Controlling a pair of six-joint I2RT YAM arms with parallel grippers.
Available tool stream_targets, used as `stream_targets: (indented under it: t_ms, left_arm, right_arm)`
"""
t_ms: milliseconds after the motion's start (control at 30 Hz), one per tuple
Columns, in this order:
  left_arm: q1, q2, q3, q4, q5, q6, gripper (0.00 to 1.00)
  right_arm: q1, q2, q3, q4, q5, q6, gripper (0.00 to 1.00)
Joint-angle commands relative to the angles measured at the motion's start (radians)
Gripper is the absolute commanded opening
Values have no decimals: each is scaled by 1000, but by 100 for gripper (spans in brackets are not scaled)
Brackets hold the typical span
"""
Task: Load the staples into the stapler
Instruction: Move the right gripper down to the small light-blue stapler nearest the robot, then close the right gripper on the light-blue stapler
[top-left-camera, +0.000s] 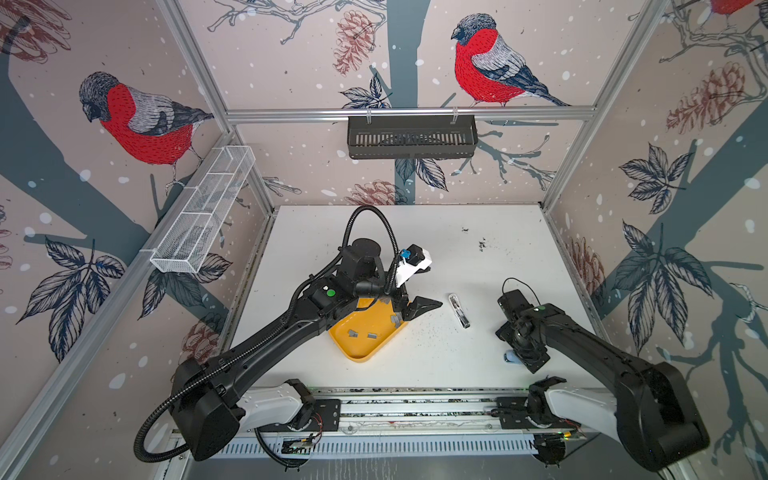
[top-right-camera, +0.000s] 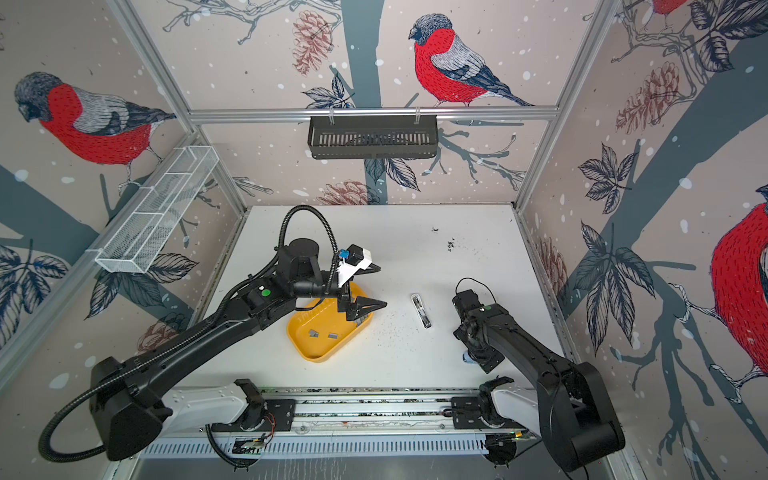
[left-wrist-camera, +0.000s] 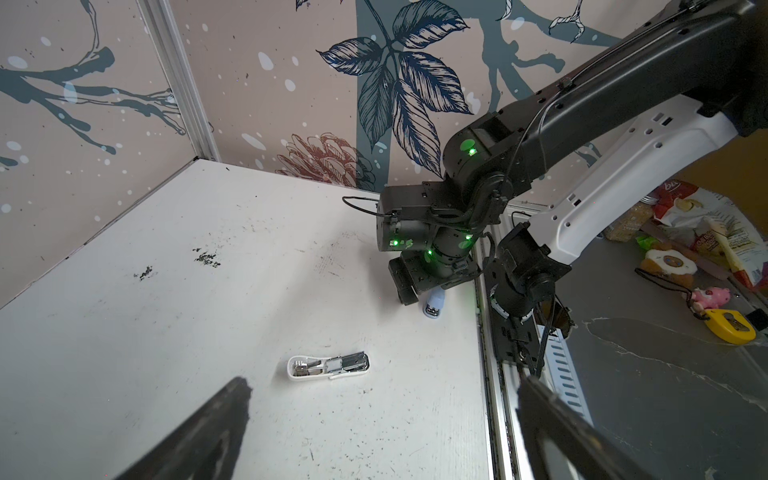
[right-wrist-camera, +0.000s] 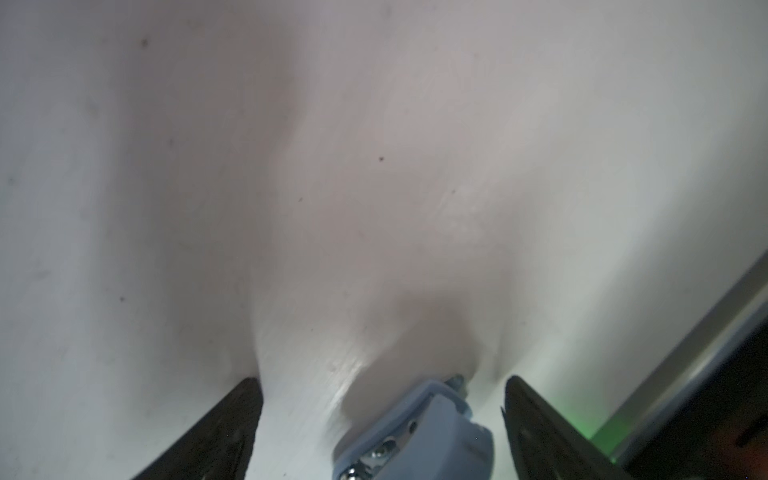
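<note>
Left wrist view: white stapler (left-wrist-camera: 328, 365) lies open, snack bag (left-wrist-camera: 702, 220) print unreadable

Both top views overlook the table (top-left-camera: 498, 249) (top-right-camera: 457, 249); wrist views close

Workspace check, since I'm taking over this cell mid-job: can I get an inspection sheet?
Surface: white table, scuffed, dark specks.
Job's things: staples loose in yellow tray; white stapler lying open on the table.
Under right gripper: pale blue object near the front edge.
Grippers: left gripper open, empty, over the tray's edge; right gripper open, fingers straddling the blue object.
Cables: black conduit looped along left arm; thin wire at right wrist.
Surroundings: bird-print walls; black basket, white wire basket on rails.
</note>
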Motion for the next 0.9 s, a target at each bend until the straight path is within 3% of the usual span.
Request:
stream_targets:
  t_ms: [0,267,533,867]
  left_arm:
    - [-2,-7,5,15,5,-1,99]
    - [-1,1,6,13,13,-1,99]
    - [-2,6,3,15,10,1,99]
    - [-1,13,4,8,-1,6,99]
  right_arm:
    - [7,-47,-44,22,-77,43,90]
    - [3,-152,-78,23,-65,73,67]
    - [32,-151,-48,41,-35,18,57]
    - [189,-113,-5,107,2,-30,48]
